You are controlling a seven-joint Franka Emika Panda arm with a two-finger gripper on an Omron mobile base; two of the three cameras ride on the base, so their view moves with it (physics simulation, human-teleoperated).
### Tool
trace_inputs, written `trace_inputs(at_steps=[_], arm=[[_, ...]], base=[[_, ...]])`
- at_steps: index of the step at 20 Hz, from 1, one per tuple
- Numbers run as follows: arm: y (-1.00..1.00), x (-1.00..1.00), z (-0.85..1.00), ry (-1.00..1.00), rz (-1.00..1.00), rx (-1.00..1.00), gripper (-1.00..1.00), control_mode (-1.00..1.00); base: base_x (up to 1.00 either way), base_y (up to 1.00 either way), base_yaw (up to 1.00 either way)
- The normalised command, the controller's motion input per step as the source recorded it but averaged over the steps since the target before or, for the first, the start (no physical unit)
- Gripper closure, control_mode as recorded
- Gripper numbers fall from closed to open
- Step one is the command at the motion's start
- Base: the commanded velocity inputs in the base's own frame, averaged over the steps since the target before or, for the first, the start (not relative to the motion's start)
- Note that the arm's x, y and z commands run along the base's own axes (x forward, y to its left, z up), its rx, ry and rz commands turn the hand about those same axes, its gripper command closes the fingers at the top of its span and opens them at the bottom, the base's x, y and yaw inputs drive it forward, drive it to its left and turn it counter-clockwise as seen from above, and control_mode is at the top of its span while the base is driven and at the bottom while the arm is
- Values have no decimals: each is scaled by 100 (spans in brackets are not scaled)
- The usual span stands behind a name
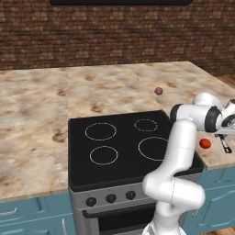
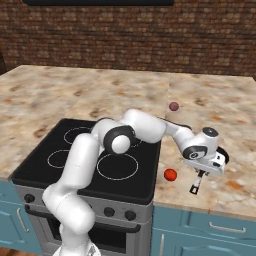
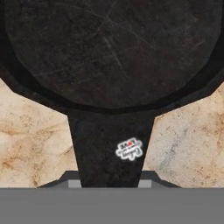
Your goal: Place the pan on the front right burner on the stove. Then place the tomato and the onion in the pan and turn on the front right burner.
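My hand (image 2: 209,167) is clamped shut on the pan (image 3: 113,52) by its handle, down on the surface (image 2: 225,115) right of the stove (image 1: 114,156); the tomato (image 2: 170,174) sits just beside.

even, flat rendered light, soft faint shadows, sharp focus, no glare or blur.

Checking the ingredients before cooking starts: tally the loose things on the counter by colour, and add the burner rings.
Black: 1, the pan
Red: 1, the tomato
Purplish: 1, the onion
White burner rings on the stove: 4
Total: 7
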Motion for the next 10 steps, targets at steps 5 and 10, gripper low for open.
trace_inputs(at_steps=[5, 10], arm=[[1, -33, 20, -13, 0, -1, 100, -100], [4, -37, 54, -19, 0, -3, 100, -100]], base=[[0, 0, 0], [0, 0, 0]])
